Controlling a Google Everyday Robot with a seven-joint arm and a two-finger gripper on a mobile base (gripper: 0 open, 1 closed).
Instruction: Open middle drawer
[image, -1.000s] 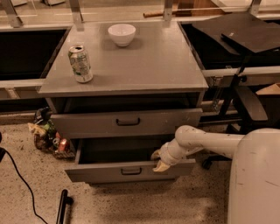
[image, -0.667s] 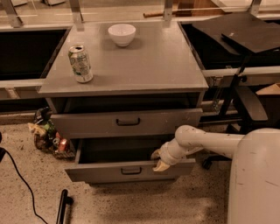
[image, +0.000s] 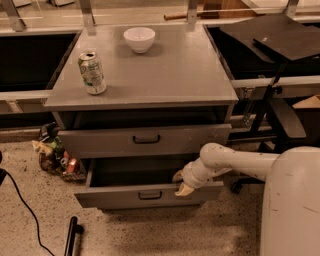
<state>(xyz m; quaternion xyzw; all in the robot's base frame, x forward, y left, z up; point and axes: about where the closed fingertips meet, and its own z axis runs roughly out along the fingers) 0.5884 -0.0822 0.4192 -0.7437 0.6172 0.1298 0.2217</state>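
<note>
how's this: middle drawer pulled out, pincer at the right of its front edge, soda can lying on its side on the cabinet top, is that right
Not quite. The soda can stands upright on the cabinet top, not on its side, as the camera view shows. The rest holds: the middle drawer is pulled out, and the pincer is at the right of its front edge.

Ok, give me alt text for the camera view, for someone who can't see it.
The robot's tool sits at the front edge of the pulled-out middle drawer of a grey cabinet. A drink can and a white bowl stand on top.
</note>
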